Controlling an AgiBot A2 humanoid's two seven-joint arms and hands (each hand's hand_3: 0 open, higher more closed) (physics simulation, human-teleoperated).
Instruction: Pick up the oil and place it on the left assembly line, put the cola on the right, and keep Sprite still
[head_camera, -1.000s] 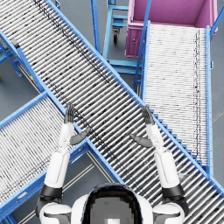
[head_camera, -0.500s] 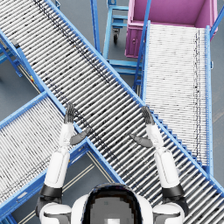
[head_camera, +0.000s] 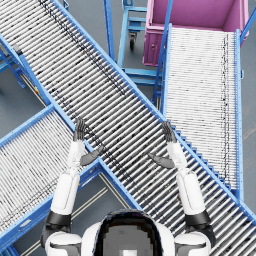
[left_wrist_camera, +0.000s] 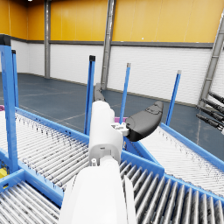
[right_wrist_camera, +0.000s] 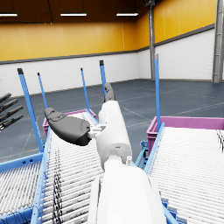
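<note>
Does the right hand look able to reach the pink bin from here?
Probably not: the right hand hovers open over the middle conveyor, and the pink bin sits beyond the far end of the right conveyor.

Beyond the central conveyor (head_camera: 115, 115), the pink bin (head_camera: 197, 15) is cut by the top edge. Above that conveyor, the left wrist view catches the right hand (left_wrist_camera: 213, 111) only as fingertips, the rest cropped
</note>
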